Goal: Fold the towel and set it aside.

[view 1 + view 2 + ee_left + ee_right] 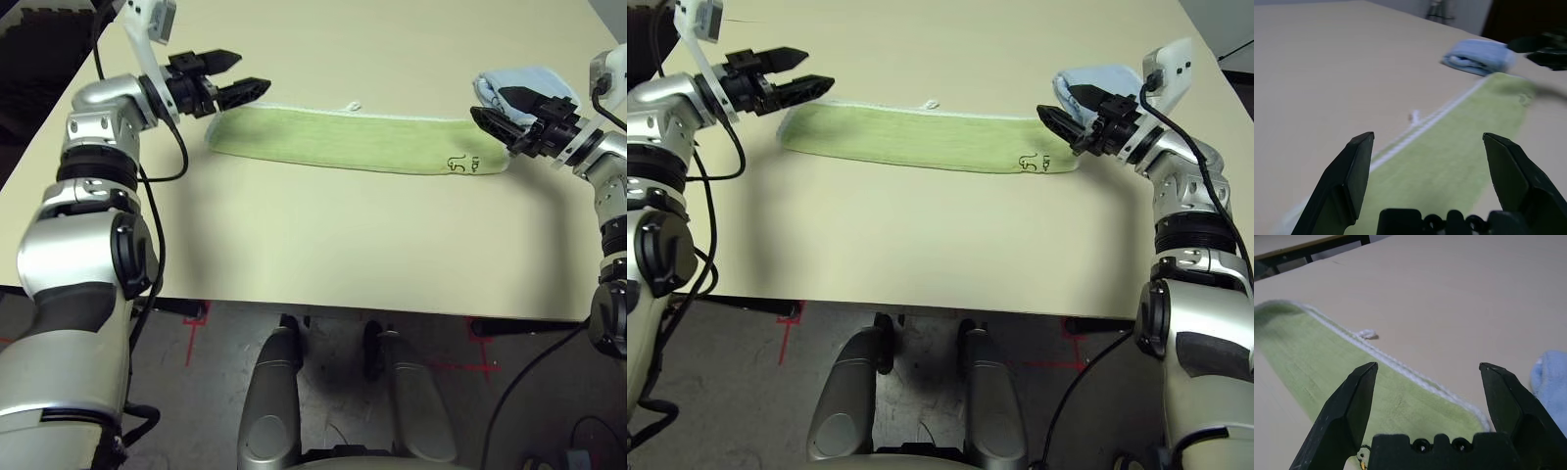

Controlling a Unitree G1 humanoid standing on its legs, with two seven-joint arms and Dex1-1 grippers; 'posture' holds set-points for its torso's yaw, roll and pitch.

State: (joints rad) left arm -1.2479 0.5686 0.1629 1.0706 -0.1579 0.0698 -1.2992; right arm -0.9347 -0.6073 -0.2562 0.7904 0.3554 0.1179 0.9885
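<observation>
The light green towel point(353, 139) lies on the table as a long narrow strip, folded lengthwise. White stitching runs along its far edge with a small white tag point(354, 106), and a dark emblem point(460, 164) marks its right end. My left gripper point(238, 78) hovers open just above the strip's left end, holding nothing. My right gripper point(493, 111) hovers open over the right end, also holding nothing. In the wrist views the green cloth point(1449, 161) point(1342, 377) stretches away between each pair of spread fingers.
A smaller light blue folded towel point(519, 86) rests on the table just behind my right gripper. The beige table point(294, 235) has open surface in front of and behind the green strip. Its front edge runs close to my body.
</observation>
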